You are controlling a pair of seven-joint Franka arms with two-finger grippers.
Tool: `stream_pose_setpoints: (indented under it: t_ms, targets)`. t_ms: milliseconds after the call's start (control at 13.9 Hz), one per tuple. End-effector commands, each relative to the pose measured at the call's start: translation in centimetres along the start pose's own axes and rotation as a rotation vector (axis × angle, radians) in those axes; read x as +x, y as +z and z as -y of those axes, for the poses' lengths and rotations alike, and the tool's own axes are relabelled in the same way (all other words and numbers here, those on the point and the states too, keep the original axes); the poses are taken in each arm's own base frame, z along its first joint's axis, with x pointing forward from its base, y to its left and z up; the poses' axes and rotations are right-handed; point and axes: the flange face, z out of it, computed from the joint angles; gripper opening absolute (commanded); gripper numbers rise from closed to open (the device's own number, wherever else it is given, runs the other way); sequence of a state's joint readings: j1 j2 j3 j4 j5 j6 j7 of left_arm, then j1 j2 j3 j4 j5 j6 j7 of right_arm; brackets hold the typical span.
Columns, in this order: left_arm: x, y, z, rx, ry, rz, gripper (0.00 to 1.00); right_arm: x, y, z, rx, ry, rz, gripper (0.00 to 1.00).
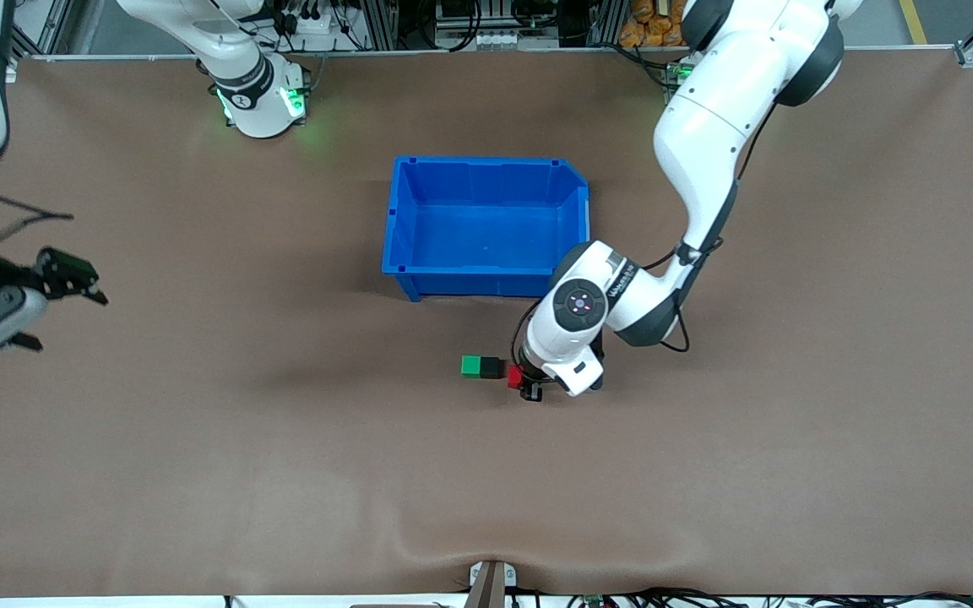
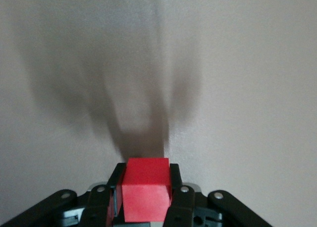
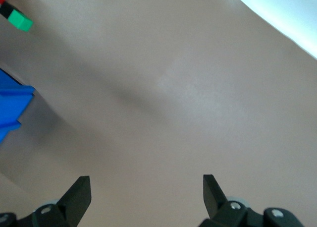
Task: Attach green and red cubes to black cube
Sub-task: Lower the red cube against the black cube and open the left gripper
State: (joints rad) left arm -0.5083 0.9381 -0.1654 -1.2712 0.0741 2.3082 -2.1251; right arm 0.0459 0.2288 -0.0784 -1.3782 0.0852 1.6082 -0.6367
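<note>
Red cube (image 2: 144,195) sits clamped between the left gripper (image 1: 530,387) fingers, just beside the black cube (image 1: 492,367), which touches the green cube (image 1: 472,365); all lie nearer than the blue bin (image 1: 399,219). Right gripper (image 3: 146,195) moves, jaws wide and empty.

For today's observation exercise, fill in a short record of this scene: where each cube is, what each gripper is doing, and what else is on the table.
green cube: on the table, touching the black cube
black cube: between green and red cubes
red cube: held beside the black cube
left gripper: shut on the red cube
right gripper: open, moving above the right arm's end of the table
blue bin: farther from the front camera than the cubes
</note>
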Motion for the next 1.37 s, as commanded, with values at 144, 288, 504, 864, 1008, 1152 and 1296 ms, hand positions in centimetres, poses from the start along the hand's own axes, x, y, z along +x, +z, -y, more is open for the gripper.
stream_pose_setpoints:
  t_ms: [144,288,504,864,1008,1152,1296]
  targets:
    - [-1.3,1.8,0.6,-0.019,-0.022,-0.041,0.00,-5.9,-3.2,3.5,0.016,0.277,-0.002,1.00]
    - [-1.7,1.8,0.7,-0.019,-0.021,-0.035,0.00,-7.1,-4.4,4.1,0.004,0.406,0.020,1.00]
    - [-2.6,1.9,1.4,-0.016,-0.026,-0.033,0.00,-7.9,-6.3,5.0,-0.031,0.556,0.004,1.00]
    - [-2.9,1.8,1.7,0.005,-0.049,-0.013,0.00,-9.1,-6.4,4.7,-0.018,0.626,0.044,1.00]
    - [-2.6,2.1,1.8,0.012,-0.049,-0.021,0.00,-9.2,-6.3,4.2,-0.019,0.631,0.042,1.00]
    - [-2.6,1.7,1.7,0.014,-0.043,-0.029,0.10,-9.2,-6.4,4.1,-0.022,0.628,0.038,1.00]
    - [-1.8,1.4,1.4,0.023,-0.037,-0.048,0.74,-9.2,-6.6,4.0,-0.033,0.624,0.036,1.00]
